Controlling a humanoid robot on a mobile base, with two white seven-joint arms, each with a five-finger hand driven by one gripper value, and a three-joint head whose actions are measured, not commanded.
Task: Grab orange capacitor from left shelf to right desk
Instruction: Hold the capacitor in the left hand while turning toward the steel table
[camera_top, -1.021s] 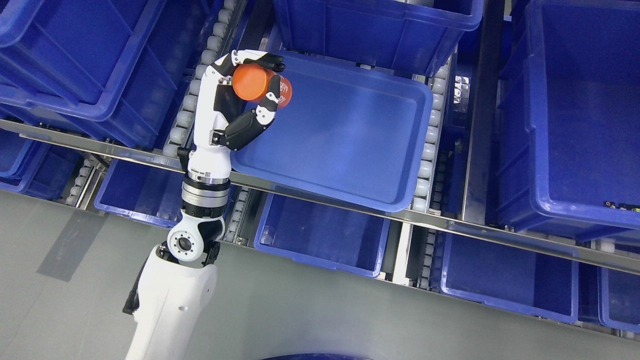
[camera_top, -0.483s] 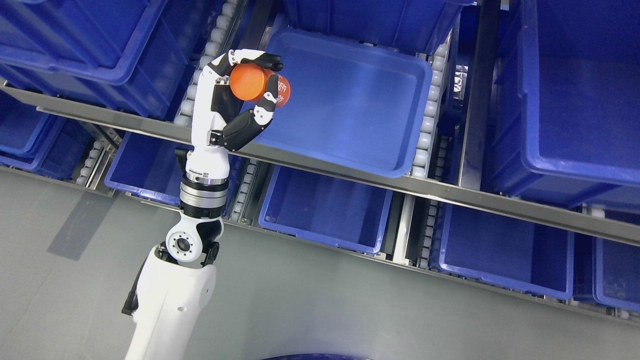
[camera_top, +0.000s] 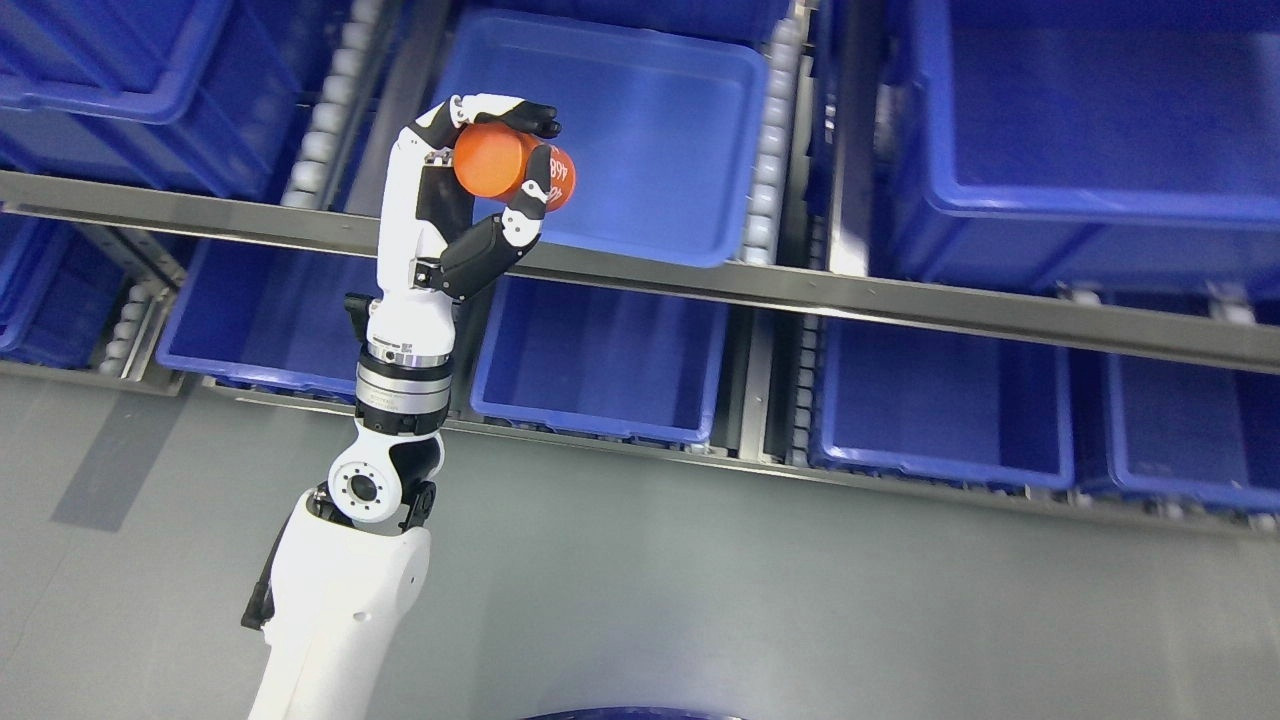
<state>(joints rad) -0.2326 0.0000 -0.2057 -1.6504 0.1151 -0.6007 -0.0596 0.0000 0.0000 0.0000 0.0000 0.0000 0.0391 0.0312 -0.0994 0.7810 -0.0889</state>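
My left hand (camera_top: 500, 160) is shut on an orange capacitor (camera_top: 492, 162), a short cylinder with white print on its side. The fingers wrap over its top and the thumb holds it from below. The hand is raised in front of the shelf rail (camera_top: 700, 285), at the near left corner of a shallow blue bin (camera_top: 640, 120) on the upper shelf level. The white left arm (camera_top: 340, 600) rises from the lower left. The right arm does not show.
Blue bins fill the shelf: deep ones at the upper left (camera_top: 120, 90) and upper right (camera_top: 1080, 130), lower ones (camera_top: 600, 360) beneath the rail. White rollers (camera_top: 765, 150) run between the bins. Grey floor (camera_top: 800, 600) lies in front.
The whole view has shifted: the shelf has slid up and to the left and turned in the picture, so the camera has moved. The hand still holds the capacitor in the same grasp.
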